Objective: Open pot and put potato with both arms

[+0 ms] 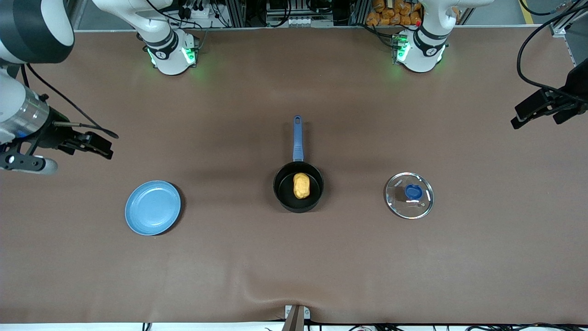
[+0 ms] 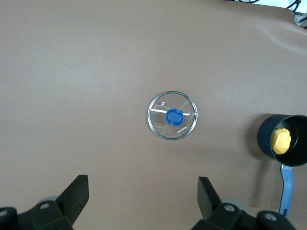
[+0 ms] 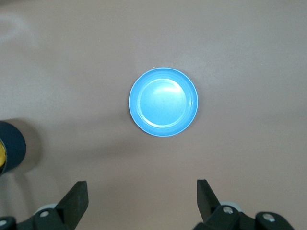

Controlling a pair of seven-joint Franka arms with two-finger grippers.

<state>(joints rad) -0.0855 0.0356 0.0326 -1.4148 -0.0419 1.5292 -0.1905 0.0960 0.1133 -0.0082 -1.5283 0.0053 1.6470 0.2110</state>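
Observation:
The black pot with its blue handle stands uncovered at the table's middle. The yellow-orange potato lies inside it. Both also show at the edge of the left wrist view, pot and potato. The glass lid with a blue knob lies flat on the table toward the left arm's end, and shows in the left wrist view. My left gripper is open and empty, raised high at the left arm's end. My right gripper is open and empty, raised at the right arm's end.
A round blue plate lies empty toward the right arm's end of the table, seen below the right gripper in the right wrist view. The brown table cover has a small fold near the front edge.

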